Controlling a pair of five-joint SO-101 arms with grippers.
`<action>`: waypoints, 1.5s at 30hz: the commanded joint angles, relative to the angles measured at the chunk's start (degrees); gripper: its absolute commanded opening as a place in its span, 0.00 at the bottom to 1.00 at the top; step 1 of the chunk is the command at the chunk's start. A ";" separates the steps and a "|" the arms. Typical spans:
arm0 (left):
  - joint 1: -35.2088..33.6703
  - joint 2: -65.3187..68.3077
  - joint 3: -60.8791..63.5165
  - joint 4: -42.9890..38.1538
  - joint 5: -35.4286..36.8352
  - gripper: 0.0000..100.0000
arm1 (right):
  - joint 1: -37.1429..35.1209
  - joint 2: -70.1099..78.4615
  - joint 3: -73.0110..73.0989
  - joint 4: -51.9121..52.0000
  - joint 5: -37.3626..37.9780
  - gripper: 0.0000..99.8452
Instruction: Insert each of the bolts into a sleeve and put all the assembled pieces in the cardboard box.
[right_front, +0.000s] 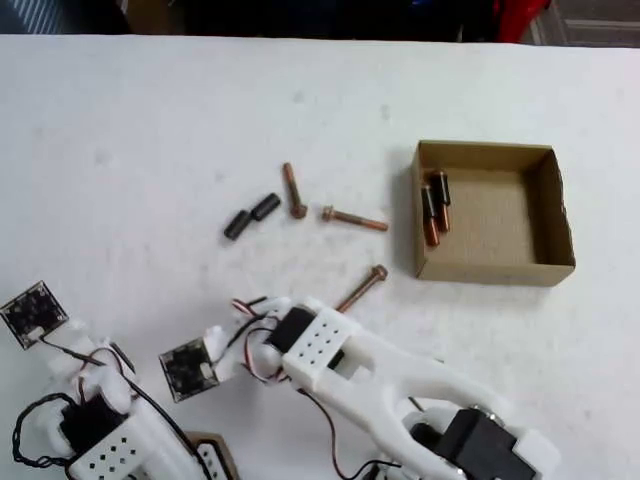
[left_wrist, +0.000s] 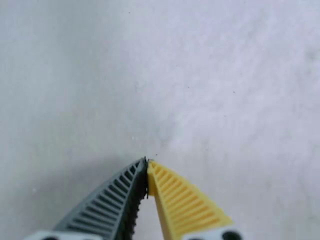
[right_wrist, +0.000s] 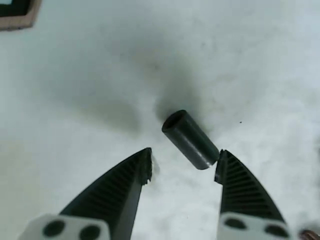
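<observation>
Sleeve (right_wrist: 190, 139) is lying on the table (right_front: 150, 150) between the right gripper's (right_wrist: 184, 157) parted fingers. Left gripper (left_wrist: 146, 167) is holding its fingertips together over the table. Three bolts (right_front: 355, 218) are lying loose near the box (right_front: 490, 270).

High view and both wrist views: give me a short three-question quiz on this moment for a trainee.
1. How many bolts lie loose on the table, outside the cardboard box?
2. True or false: the left tool is shut.
3. What lies at the tips of the open right tool? A) a bolt B) a black sleeve C) nothing
Key: 1) three 2) true 3) B
</observation>
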 joint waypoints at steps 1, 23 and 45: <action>-0.40 -0.40 0.00 0.35 -0.53 0.02 | -0.13 -0.31 -0.26 0.04 0.53 0.19; -0.40 -0.40 0.00 0.35 -0.53 0.02 | 0.22 5.14 -0.26 -5.76 0.44 0.19; -0.22 -0.40 0.00 0.35 -0.53 0.02 | 0.75 5.14 -0.44 -8.40 0.44 0.19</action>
